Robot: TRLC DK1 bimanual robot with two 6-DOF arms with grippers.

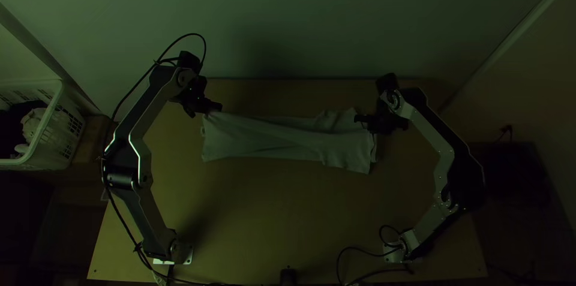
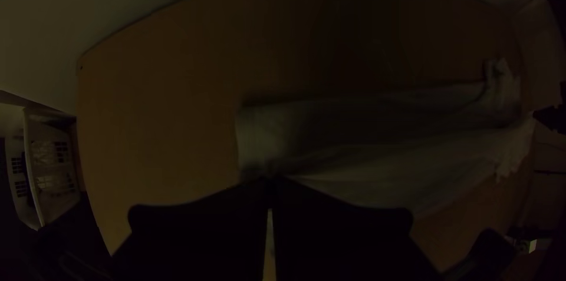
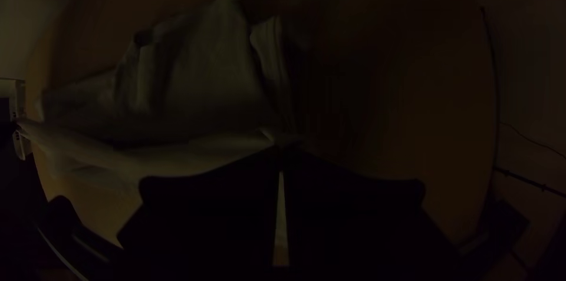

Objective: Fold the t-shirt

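The pale t-shirt [image 1: 270, 139] lies as a long folded strip across the upper middle of the table, creased lengthwise, its right part rumpled. At its upper left corner is my left gripper [image 1: 217, 108], and in the left wrist view the same gripper [image 2: 269, 182] is shut on the edge of the t-shirt [image 2: 377, 139]. Over the strip's right end stands my right gripper [image 1: 360, 119]. In the right wrist view that gripper [image 3: 282, 150] is shut on a pinched bit of the t-shirt [image 3: 200, 75], from which a taut fold runs toward the left gripper.
A white laundry basket [image 1: 60, 124] with cloth inside stands beyond the table's left edge. Bare wood of the table [image 1: 270, 214] stretches between the strip and the arm bases. A wall rises behind the far edge, and black cables lie near the bases.
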